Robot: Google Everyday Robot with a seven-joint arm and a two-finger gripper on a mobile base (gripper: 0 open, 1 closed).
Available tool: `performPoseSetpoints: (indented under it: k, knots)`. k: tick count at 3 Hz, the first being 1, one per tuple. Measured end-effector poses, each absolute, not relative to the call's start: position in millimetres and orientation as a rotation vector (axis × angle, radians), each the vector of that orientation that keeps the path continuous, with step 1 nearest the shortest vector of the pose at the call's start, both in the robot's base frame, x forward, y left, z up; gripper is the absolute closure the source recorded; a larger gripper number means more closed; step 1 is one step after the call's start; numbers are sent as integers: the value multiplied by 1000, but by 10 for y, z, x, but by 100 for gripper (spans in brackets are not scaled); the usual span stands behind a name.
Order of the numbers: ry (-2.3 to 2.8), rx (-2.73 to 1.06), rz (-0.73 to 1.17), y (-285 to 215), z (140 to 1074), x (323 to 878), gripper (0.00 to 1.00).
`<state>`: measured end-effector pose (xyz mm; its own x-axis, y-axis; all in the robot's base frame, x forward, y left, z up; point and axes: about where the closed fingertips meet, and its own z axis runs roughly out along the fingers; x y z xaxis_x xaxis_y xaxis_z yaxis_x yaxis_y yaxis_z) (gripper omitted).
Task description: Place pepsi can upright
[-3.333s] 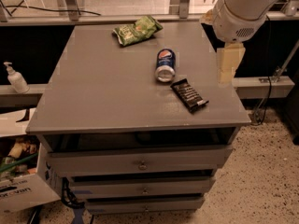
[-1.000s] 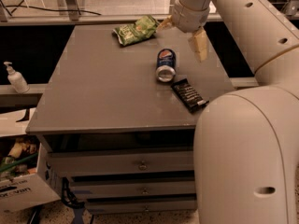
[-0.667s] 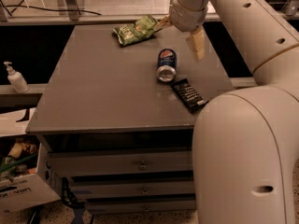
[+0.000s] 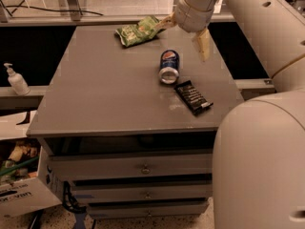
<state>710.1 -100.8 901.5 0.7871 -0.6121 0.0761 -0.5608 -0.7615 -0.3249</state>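
Observation:
The pepsi can [image 4: 168, 67] lies on its side near the middle right of the grey table top [image 4: 100, 89], its silver end facing the camera and its logo up. My gripper [image 4: 184, 33] hangs above the table just behind the can, not touching it. It is open and empty, with one beige finger [image 4: 203, 44] to the can's right rear and the other [image 4: 165, 22] near the chip bag.
A green chip bag [image 4: 138, 31] lies at the table's back edge. A flat black snack bar [image 4: 193, 97] lies just right of and in front of the can. My large white arm [image 4: 257, 142] fills the right side. Drawers sit below, and a soap bottle [image 4: 16, 80] stands at left.
The arm has swung left from beyond the table's right edge to above the back of the table behind the can. Over the last second it has barely moved. The can has not moved.

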Motion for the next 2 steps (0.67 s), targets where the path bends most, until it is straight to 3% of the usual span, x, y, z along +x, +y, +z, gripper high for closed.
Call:
performPoseSetpoints:
  k: [2]
  knots:
    - [623, -2789, -306, -961, 8954, 6967, 0]
